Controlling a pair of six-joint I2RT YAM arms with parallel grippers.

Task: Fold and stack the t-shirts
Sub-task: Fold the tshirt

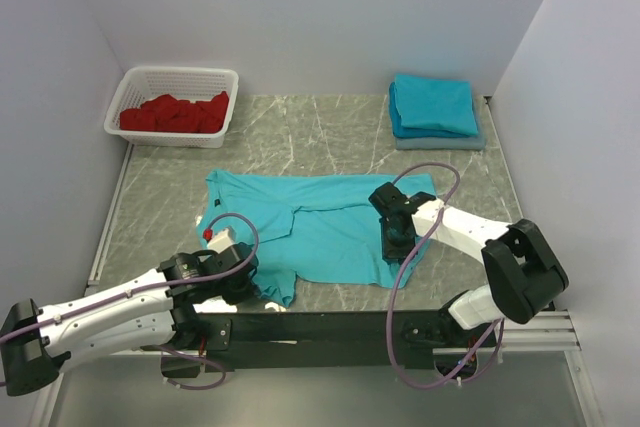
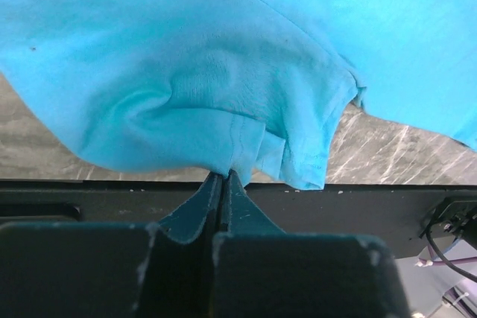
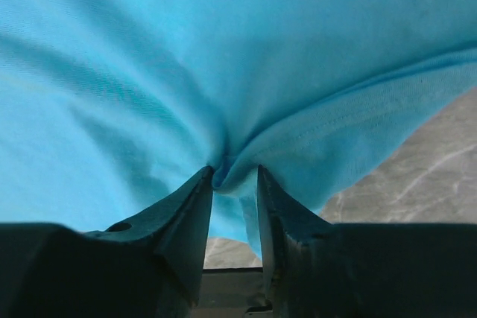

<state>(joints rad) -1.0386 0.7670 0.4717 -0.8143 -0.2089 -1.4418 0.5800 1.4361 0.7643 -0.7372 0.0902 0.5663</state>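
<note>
Top external shows me the spread turquoise short-sleeved fabric t-shirt (image 1: 330,232) lying crosswise on the grey marbled table (image 1: 300,142), beyond both claws. My left gripper (image 2: 224,178) pinches its near edge. The right gripper (image 3: 235,176) stands half-parted around a fold, and I cannot tell whether it grips.

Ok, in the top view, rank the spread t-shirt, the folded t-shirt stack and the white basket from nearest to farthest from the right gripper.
From the right gripper:
1. spread t-shirt: directly at its fingertips, mid-table.
2. folded t-shirt stack: far right corner.
3. white basket: far left corner, holding red clothes.
</note>
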